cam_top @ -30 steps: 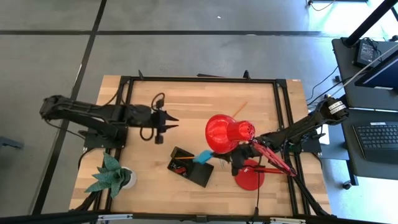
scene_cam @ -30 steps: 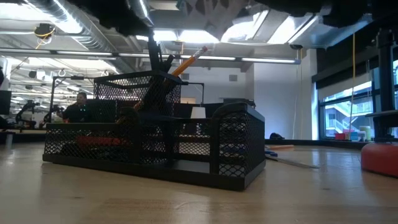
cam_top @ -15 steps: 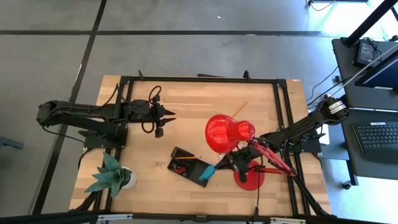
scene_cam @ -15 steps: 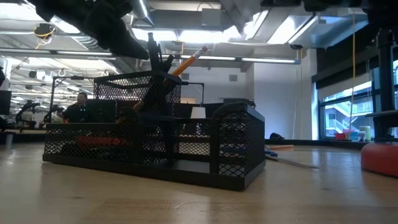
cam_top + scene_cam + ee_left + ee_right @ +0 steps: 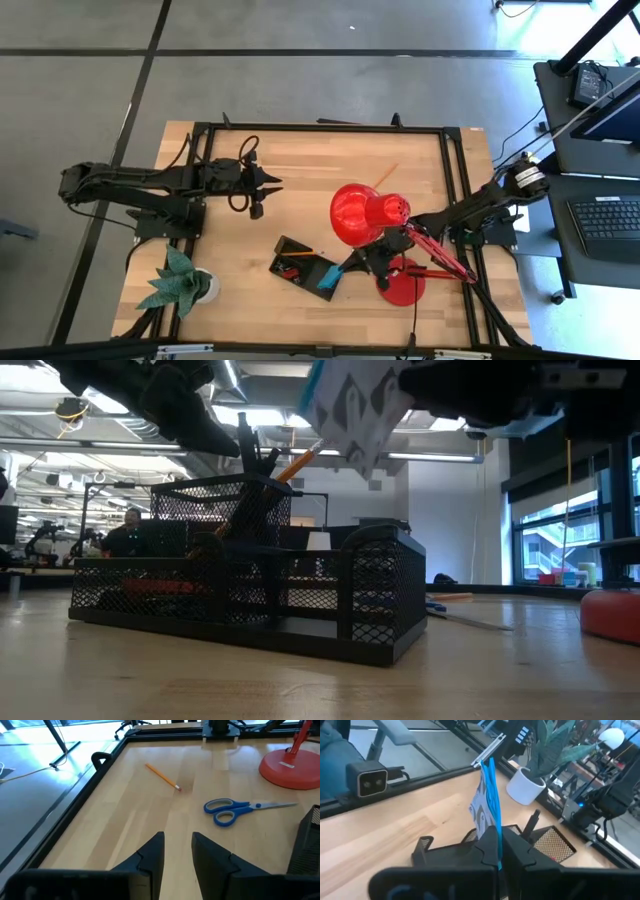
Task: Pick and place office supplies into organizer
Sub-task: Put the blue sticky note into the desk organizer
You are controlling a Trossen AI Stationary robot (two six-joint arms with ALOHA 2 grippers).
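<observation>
The black mesh organizer (image 5: 305,265) (image 5: 250,590) stands near the table's front, with pens and a pencil (image 5: 300,460) upright in its cup. My right gripper (image 5: 347,268) reaches in under the red lamp shade (image 5: 365,213), shut on a blue patterned sticky-note pad (image 5: 329,277) (image 5: 355,405) just above the organizer's right end. My left gripper (image 5: 272,186) (image 5: 177,852) hovers open and empty over the table's left half. In its wrist view, blue-handled scissors (image 5: 240,809) and a pencil (image 5: 162,776) lie flat on the wood. My right gripper pinches the sticky-note pad between its two fingers at the pad's rear edge (image 5: 493,829). The fingers come from the table's right, slanting slightly down. The pad stands on edge, sticks out past the fingertips and hangs clear above the organizer (image 5: 540,837).
The lamp's red base (image 5: 400,285) (image 5: 610,610) sits right of the organizer, with the lamp's arm across my right arm. A green paper plant in a white pot (image 5: 182,282) stands at the near left corner. Another pencil (image 5: 385,175) lies at the far right.
My right gripper has gone down and toward the table's near edge with the pad, rolling as it went; the pad now shows in the low view above the organizer. My left gripper swung a little toward the far edge, then kept still.
</observation>
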